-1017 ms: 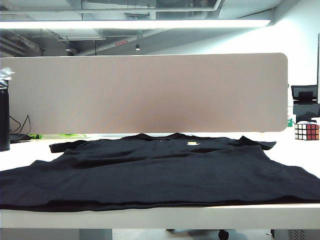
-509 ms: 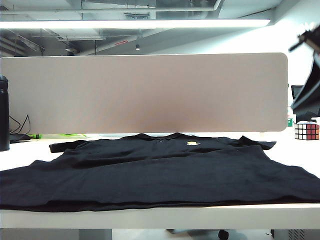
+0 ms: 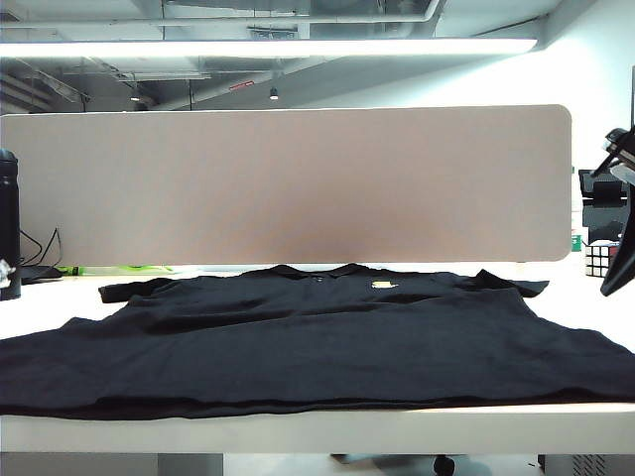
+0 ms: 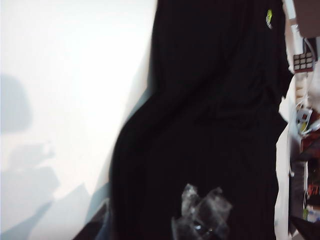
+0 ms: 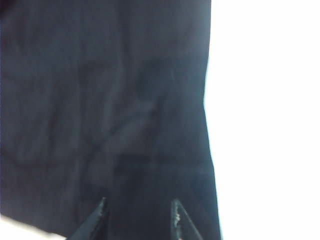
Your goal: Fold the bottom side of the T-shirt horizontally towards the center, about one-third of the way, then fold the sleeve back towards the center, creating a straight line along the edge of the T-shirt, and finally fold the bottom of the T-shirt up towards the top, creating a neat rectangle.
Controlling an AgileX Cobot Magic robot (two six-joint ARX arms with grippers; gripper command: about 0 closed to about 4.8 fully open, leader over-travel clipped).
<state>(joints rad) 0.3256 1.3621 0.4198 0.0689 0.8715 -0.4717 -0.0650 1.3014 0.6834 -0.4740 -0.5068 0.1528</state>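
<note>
White table [image 3: 298, 428]: black T-shirt [image 3: 317, 342] flat, unfolded, yellow logo [image 3: 380, 286].

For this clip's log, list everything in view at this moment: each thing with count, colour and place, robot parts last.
T-shirt: one, black with small yellow logo, spread flat across the table, hem at the near edge.
Table: one, white, under the T-shirt.
Divider: one, beige, upright behind the table.
Bottle: one, black, far left of the table.
Cube: one, multicoloured puzzle cube, far right, partly hidden by the right arm.
Left gripper: one, blurred, translucent-looking fingers over the T-shirt; open or shut unclear.
Right gripper: one, dark fingers apart above the T-shirt's side edge, holding nothing.
</note>
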